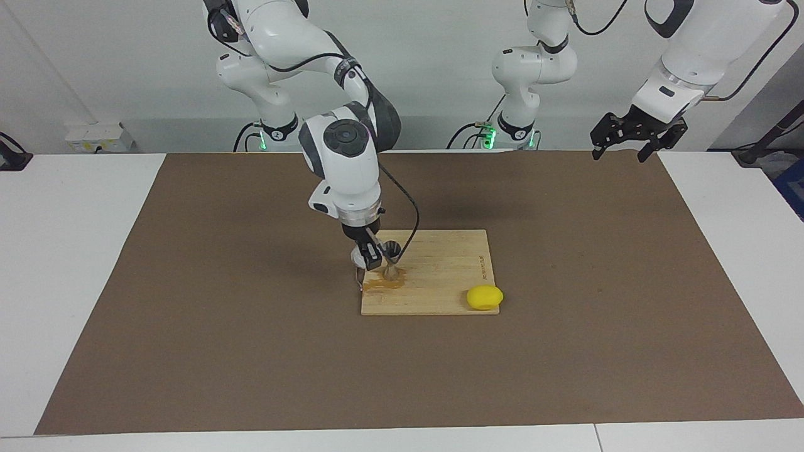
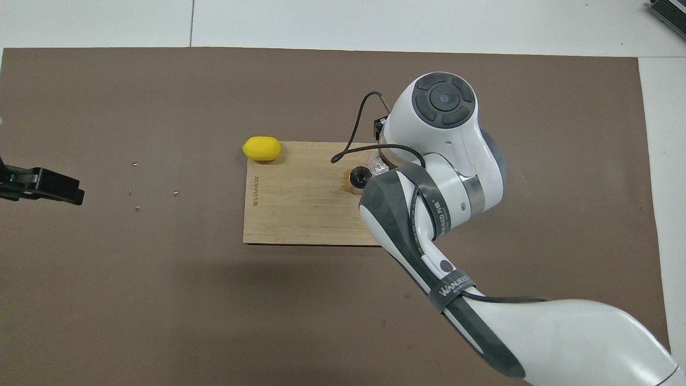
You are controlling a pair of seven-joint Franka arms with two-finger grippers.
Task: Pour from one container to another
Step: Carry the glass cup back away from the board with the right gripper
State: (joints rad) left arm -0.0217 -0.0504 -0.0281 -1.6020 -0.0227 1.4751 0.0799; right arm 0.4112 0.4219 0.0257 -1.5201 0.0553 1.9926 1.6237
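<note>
The metal jigger (image 1: 391,256) stands on the wooden cutting board (image 1: 446,270), at the board's edge toward the right arm's end, with a brown wet patch (image 1: 384,284) around its foot. It also shows in the overhead view (image 2: 358,178). My right gripper (image 1: 370,258) is low beside the jigger and shut on the clear glass tumbler (image 1: 360,275), which hangs tilted at the board's edge; from above the tumbler (image 2: 378,165) shows partly under the wrist. My left gripper (image 1: 633,143) waits open and empty, raised over the mat's edge at its own end.
A yellow lemon (image 1: 484,297) lies at the board's corner farthest from the robots, toward the left arm's end; it also shows from above (image 2: 261,148). The board (image 2: 300,203) lies on a brown mat (image 1: 251,351). Tiny specks (image 2: 174,193) dot the mat.
</note>
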